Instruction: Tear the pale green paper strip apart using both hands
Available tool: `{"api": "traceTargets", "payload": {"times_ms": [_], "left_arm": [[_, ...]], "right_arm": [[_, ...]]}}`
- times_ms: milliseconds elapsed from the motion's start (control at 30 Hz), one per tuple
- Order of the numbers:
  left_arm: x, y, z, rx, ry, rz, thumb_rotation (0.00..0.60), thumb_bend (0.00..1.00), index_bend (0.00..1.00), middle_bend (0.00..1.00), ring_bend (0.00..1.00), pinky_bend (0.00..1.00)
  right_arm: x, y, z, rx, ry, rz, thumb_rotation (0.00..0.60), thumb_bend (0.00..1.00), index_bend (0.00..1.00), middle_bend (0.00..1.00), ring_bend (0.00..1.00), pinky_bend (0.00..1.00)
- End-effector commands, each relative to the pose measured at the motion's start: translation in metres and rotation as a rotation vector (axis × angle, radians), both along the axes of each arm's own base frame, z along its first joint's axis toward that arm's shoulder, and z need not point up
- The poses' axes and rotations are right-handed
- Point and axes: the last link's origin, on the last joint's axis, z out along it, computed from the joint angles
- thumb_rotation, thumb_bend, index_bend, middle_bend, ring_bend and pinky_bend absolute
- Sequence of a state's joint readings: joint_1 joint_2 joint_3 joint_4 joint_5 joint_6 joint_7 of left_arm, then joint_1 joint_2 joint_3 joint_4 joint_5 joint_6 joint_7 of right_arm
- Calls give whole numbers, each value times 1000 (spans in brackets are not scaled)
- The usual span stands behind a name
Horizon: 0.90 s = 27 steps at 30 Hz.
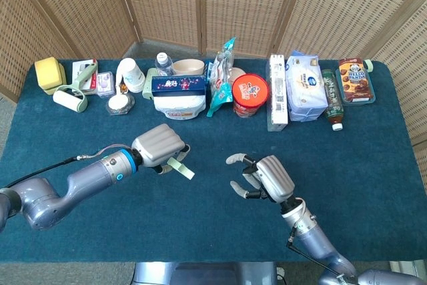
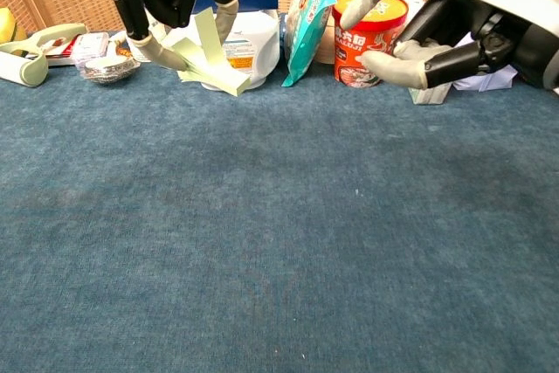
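Item: pale green paper strip (image 1: 181,166). It is held above the table (image 1: 220,231), clear of the cloth, roughly midway between the left and right edges and between the front edge and the row of goods along the back edge.

Holder: left hand (image 1: 160,149). The strip is pinched at its upper end between the fingertips (image 2: 225,11), as the chest view shows. The free end is pointed down and toward the right hand, so the long axis is slanted, its lower end the nearer to the other hand.

Counterpart: right hand (image 1: 261,179). Its fingers are spread and gently curled, and nothing is held in them. Its fingertips are turned toward the left hand. It is set near the strip but apart from it; no contact is seen in either view.

Governing relation: the strip's free end lies to the left of the right hand, across a gap of bare cloth, at about the same height in the chest view. The next step is judged to be a closing of that gap, so that the free end can be taken and the two ends pulled against each other.

Tear: none is seen.
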State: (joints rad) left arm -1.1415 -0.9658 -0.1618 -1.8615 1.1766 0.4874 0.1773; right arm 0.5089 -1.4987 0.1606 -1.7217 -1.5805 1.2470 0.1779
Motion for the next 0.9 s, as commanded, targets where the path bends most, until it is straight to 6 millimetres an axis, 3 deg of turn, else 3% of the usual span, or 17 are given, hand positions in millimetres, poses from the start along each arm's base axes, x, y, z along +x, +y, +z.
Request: {"api": "traceTargets", "payload": {"times_ms": [33, 900], "left_arm": [[3, 0, -3, -4, 5, -11, 600, 457, 660, 1000, 1000, 1000], [17, 4, -16, -22, 15, -23, 600, 457, 660, 1000, 1000, 1000]], "right_arm": [[3, -2, -1, 4, 5, 2, 499, 391, 337, 1000, 1000, 992], [33, 0, -14, 41, 24, 53, 503, 392, 318, 1000, 1000, 985]]}}
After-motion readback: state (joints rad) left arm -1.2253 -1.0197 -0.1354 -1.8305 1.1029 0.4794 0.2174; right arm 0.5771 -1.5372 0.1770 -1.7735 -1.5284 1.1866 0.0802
